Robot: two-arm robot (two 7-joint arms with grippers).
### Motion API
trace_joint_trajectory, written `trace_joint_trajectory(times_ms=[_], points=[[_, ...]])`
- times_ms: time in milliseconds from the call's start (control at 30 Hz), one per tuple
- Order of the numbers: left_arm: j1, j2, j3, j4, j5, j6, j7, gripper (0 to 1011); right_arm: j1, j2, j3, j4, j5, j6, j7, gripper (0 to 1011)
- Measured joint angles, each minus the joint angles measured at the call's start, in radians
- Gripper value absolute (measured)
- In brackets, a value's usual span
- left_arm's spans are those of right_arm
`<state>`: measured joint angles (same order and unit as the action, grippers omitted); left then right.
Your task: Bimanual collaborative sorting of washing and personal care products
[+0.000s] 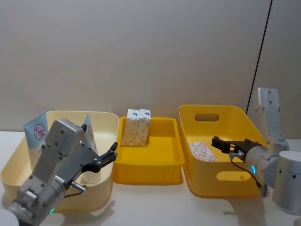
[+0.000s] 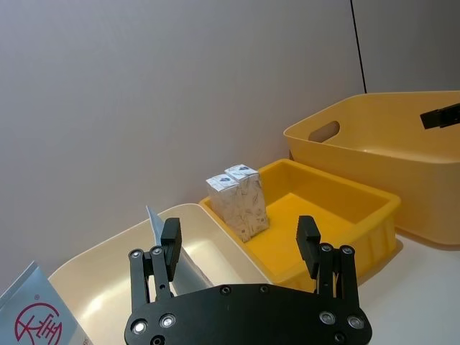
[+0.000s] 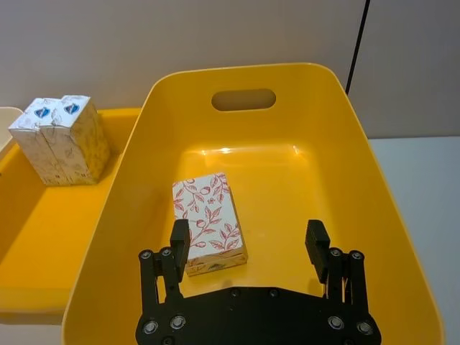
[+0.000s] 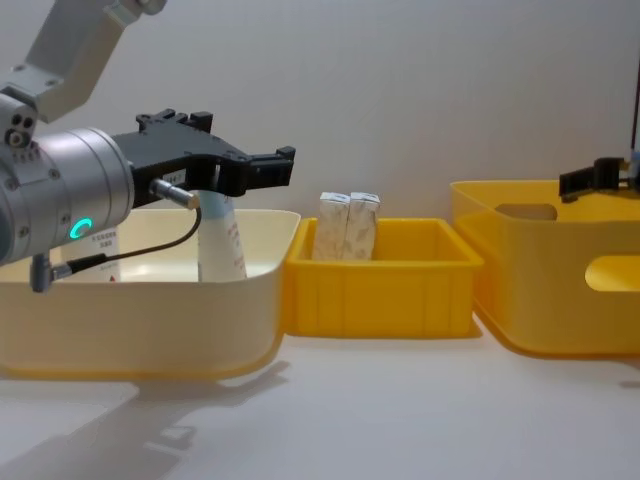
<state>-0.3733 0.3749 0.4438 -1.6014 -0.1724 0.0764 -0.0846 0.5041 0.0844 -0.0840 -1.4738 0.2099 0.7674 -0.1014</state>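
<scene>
The left tool [image 1: 111,153] hangs open and empty over the right end of the cream bin [image 1: 106,188], with tubes [image 1: 37,133] upright inside. The right tool [image 3: 248,241] — open too — hovers over the big yellow bin [image 3: 402,237], and the printed carton [image 3: 208,221] lies flat just below it. Two beige cartons [image 1: 136,127] stand in the middle tray [image 1: 150,174].

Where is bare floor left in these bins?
Middle tray: free right of and in front of two cartons. Right bin: free right of printed carton, right claw above. Cream bin crowded: tubes, left claw over its rim.
</scene>
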Motion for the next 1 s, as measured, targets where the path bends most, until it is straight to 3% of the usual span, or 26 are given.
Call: trace_joint_trajectory(times_ms=[433, 633, 1000], points=[[-0.028, -0.030, -0.031, 0.069, -0.045, 0.015, -0.035, 1000, -0.068, 0.004, -0.017, -0.088, -0.036, -0.115, -0.003, 1001], [-0.027, -0.047, -0.050, 0.091, -0.061, 0.014, -0.035, 1000, -0.113, 0.008, -0.032, -0.143, -0.063, -0.198, -0.008, 1001], [-0.005, -0.057, -0.067, 0.064, -0.051, 0.011, -0.009, 999, -0.188, 0.017, -0.061, -0.223, -0.122, -0.351, -0.025, 1001]])
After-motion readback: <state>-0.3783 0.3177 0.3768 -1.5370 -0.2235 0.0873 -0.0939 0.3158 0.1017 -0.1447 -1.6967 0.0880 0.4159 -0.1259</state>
